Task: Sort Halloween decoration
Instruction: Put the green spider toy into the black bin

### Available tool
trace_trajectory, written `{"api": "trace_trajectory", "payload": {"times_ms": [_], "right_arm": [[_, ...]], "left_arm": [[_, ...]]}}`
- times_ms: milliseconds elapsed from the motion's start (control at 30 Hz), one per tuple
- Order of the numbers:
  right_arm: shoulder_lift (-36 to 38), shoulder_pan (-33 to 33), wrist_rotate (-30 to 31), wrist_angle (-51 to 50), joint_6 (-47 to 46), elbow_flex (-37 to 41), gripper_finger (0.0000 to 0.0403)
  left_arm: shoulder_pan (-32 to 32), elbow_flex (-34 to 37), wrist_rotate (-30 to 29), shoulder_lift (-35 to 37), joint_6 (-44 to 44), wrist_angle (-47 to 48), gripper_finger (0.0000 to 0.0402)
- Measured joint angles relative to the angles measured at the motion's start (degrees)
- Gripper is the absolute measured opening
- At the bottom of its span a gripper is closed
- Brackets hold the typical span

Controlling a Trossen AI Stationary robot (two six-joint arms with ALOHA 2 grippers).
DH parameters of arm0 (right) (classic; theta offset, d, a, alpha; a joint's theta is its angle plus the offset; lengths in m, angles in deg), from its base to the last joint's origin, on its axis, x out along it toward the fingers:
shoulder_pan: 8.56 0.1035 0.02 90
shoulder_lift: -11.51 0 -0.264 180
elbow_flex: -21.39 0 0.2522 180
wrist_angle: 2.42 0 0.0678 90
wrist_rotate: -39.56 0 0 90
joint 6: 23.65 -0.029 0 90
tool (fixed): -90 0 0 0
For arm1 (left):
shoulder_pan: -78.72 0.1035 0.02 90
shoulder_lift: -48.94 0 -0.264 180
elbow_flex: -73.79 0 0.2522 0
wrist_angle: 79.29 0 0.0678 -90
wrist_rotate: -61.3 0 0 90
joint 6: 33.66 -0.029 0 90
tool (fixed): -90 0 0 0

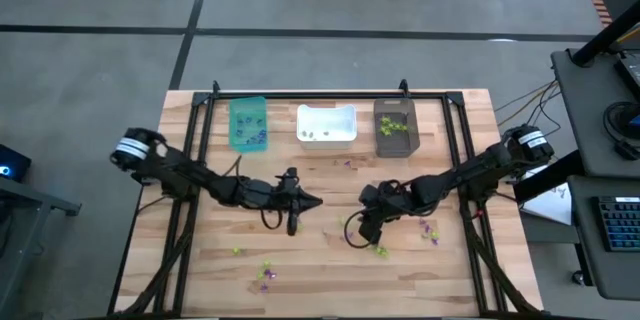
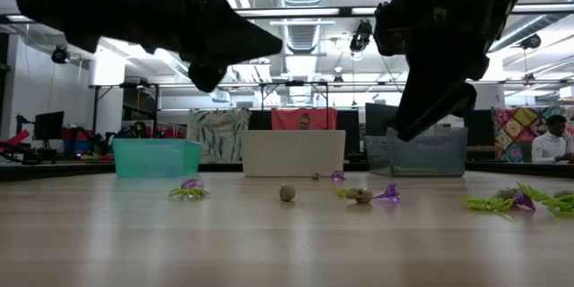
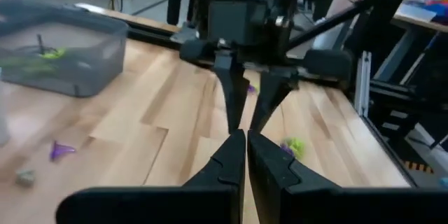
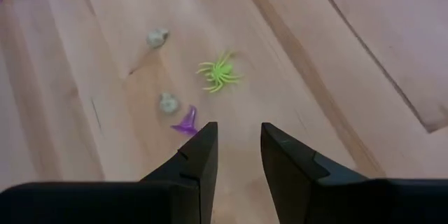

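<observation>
The Halloween decoration lies scattered on the wooden table. In the right wrist view I see a lime-green spider (image 4: 219,72), a purple piece (image 4: 187,122) and two pale grey pieces (image 4: 168,102). My right gripper (image 4: 238,140) hovers open above them, pointing steeply down, with nothing between its fingers; it is right of the table's middle (image 1: 352,224). My left gripper (image 3: 245,147) is shut on nothing, held nearly level above the table's middle (image 1: 312,201), and faces the right gripper. More trinkets (image 1: 265,276) lie near the front edge.
Three bins stand in a row at the far edge: teal (image 1: 248,123), white (image 1: 326,125) and dark (image 1: 395,126), each with small pieces inside. More trinkets lie at the right (image 1: 431,230). A black frame rail (image 1: 300,95) borders the table.
</observation>
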Motion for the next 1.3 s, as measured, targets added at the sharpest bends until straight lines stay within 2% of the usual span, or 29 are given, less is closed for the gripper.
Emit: {"api": "trace_trajectory", "payload": {"times_ms": [300, 467, 700, 1033, 1300], "right_arm": [[0.0, 2.1, 0.0, 0.0, 0.5, 0.0, 0.0100], [-0.9, 2.2, 3.6, 0.0, -3.7, 0.0, 0.0100], [-4.4, 2.6, 3.8, 1.6, -4.4, 0.0, 0.0100], [-10.3, 3.0, 3.9, 9.6, -4.0, 0.0, 0.0100], [-11.2, 2.9, 5.7, 12.3, -3.7, 0.0, 0.0100]], "left_arm": [[-0.3, -7.5, 0.5, -11.2, -6.1, 0.0, 0.0000], [-0.3, -12.2, 0.5, -16.6, -7.8, 4.4, 0.0000], [-0.3, -16.4, 0.5, -22.1, -8.9, 9.3, 0.0000], [-0.3, -17.2, 0.5, -23.5, -9.5, 11.8, 0.0000], [-0.2, -17.7, 0.5, -25.2, -9.4, 12.3, 0.0000]]}}
